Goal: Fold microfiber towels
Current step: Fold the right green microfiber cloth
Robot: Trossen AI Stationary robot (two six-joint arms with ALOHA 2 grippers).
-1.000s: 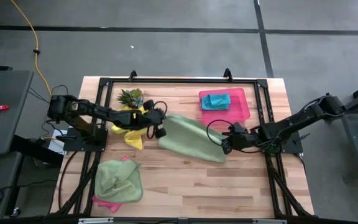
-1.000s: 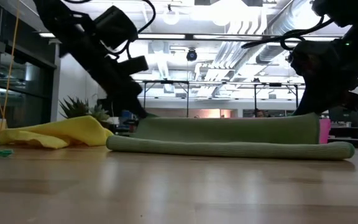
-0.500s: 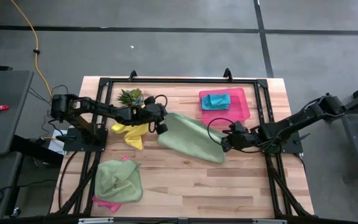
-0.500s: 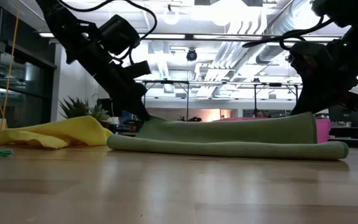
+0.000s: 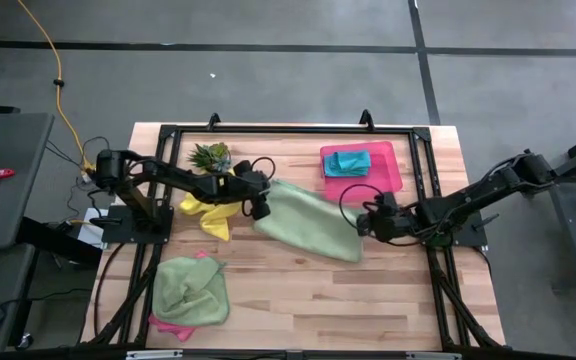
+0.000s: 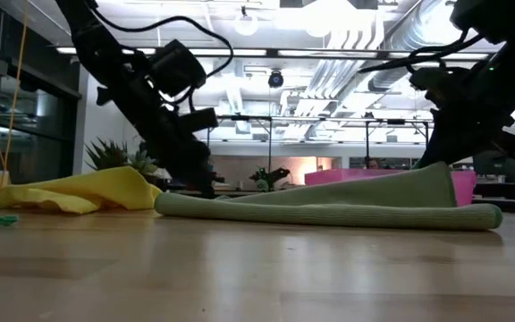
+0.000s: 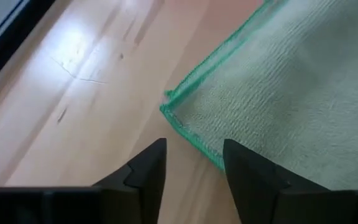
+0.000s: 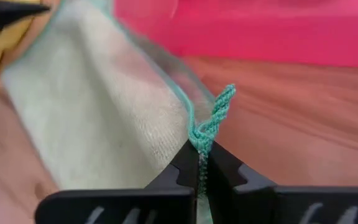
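Where the pale wooden desk fills the middle of the high view, grey floor surrounds it and a black frame runs along its edges; the low view looks across to a bright hall with ceiling pipes. At centre frame lies a folded light green towel. The left tool sits at its upper-left corner, fingers apart and off the cloth, the hemmed corner just ahead of them. The right tool is clamped on the towel's right corner, lifting it slightly. A yellow towel lies left of centre beside a small plant. A pink tray at upper right holds a teal towel. Lower left, a crumpled green towel covers a pink towel. Bare wood stays open along the lower right
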